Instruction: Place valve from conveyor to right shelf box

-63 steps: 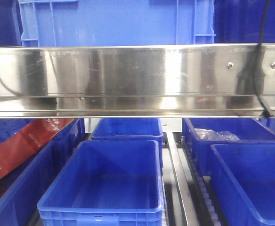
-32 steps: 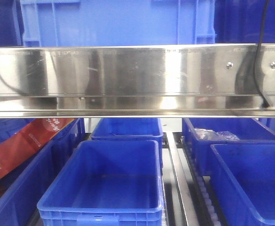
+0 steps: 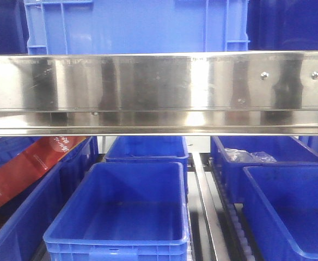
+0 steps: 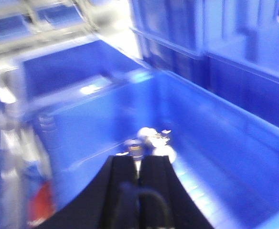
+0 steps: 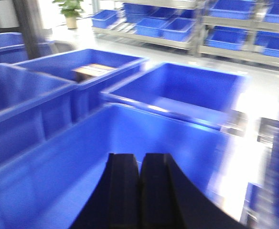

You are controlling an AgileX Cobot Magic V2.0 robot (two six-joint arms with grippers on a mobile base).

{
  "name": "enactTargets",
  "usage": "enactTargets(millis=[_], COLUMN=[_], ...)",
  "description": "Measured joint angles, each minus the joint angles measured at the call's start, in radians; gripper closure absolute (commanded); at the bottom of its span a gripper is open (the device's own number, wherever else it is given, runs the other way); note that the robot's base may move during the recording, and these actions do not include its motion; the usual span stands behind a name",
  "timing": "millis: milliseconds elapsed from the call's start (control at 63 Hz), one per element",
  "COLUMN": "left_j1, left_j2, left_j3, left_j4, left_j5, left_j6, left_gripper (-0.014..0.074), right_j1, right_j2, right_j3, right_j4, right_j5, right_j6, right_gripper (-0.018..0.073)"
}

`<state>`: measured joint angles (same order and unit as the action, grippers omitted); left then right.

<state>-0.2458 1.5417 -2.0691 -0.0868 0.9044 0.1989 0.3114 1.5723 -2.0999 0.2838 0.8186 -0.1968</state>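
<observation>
L wrist view, blurred: the left pincer (image 4: 138, 164) has its 2 black fingers drawn close together with only a thin slit showing, gripping nothing I can make out. Just past the tips, the valve (image 4: 149, 140) shows as a shiny blob with white caps, apparently lying on the floor of a blue box (image 4: 216, 143); touching the tips or apart, can't tell. The right pincer (image 5: 140, 186) is pressed together, empty, over another blue bin (image 5: 82, 157).

Risks, as I judge them:
- If the valve isn't fully free, lifting the arm could drag or flip it; cause = contact hidden by blur.
- Motion blur suggests fast travel near the box wall; a knock could shift the box.
- Front view shows only a steel shelf rail (image 3: 159, 92) w/ bins below, no arms, so no cross-check on which box this is.
</observation>
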Motion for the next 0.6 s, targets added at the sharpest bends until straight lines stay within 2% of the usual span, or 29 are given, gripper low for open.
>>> enactTargets(millis=[127,270,412,603], left_j1=[0.091,0.174,0.188,0.188], left_j2=[-0.078,-0.195,-0.35,-0.605], left_j3=[0.046,0.219,0.486,0.902], left_j4=[0.0,-0.002,-0.002,-0.008], left_j5=[0.039,0.009,-0.11,-0.332], left_j6=[-0.052,-0.072,-0.076,-0.079], left_gripper=[0.0707,0.0707,0.0707,0.0707], right_j1=[-0.076,-0.102,-0.104,-0.107], right_j2=[-0.057,-0.152,-0.277,-0.472], right_j3=[0.054,0.198,0.439,0.845], right_j4=[-0.004,-0.008,-0.008,-0.008], right_j5=[0.025,0.019,-0.067,-0.292], right_j6=[0.012,0.011,0.011,0.011], right_gripper=[0.0715,0.0715,0.0715,0.0715])
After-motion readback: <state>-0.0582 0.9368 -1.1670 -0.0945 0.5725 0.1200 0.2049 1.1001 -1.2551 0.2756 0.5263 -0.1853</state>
